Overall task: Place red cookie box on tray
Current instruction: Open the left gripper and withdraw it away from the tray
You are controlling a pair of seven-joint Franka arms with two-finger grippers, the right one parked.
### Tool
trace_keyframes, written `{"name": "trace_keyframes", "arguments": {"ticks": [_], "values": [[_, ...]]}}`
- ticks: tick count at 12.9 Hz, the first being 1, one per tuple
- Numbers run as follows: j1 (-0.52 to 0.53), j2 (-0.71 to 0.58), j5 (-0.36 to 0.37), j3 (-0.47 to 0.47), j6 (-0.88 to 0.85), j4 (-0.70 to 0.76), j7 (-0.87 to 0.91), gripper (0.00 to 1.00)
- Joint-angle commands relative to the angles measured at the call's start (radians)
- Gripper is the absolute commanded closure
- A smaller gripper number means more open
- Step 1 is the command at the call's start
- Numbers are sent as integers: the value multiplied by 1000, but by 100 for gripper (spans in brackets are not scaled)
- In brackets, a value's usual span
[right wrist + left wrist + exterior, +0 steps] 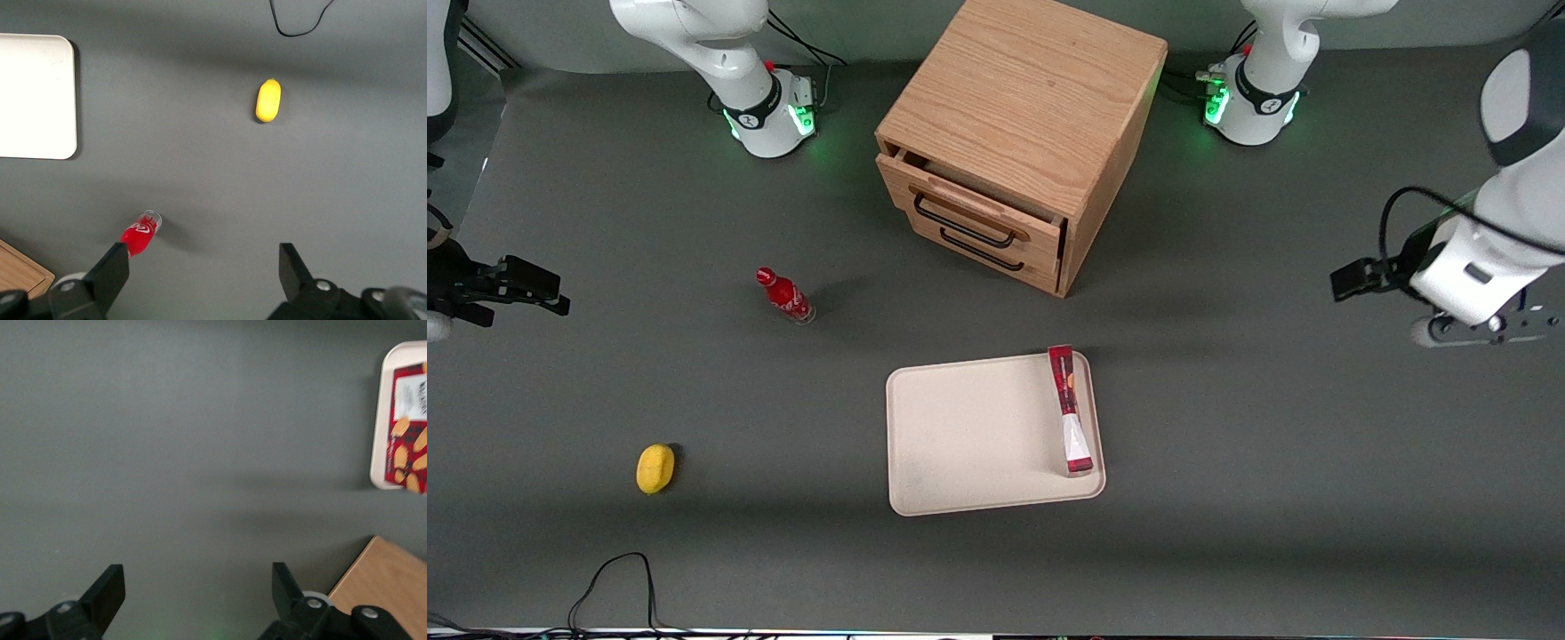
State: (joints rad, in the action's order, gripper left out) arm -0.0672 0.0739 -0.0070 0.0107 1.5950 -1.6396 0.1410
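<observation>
Red cookie box (1071, 409) on the tray (960, 436); we cannot read its label. Gripper (199, 600) spread wide, holding nothing, well aside.

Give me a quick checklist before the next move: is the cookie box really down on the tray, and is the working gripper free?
1. Red cookie box on the tray: ok, standing on its narrow side along the edge toward the working arm.
2. Box fully inside the rim: cannot tell.
3. Gripper open and holding nothing: ok.
4. Gripper away from the tray, above bare table: ok.
5. Cabinet apart from the tray: ok.
</observation>
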Motion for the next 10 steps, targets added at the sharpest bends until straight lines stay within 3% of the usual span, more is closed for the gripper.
{"name": "trace_keyframes", "arguments": {"ticks": [1, 3, 10], "values": [[71, -52, 13, -15, -12, -63, -55, 0], [127, -49, 15, 12, -15, -40, -58, 0], [130, -31, 13, -12, -83, 27, -72, 0]]}}
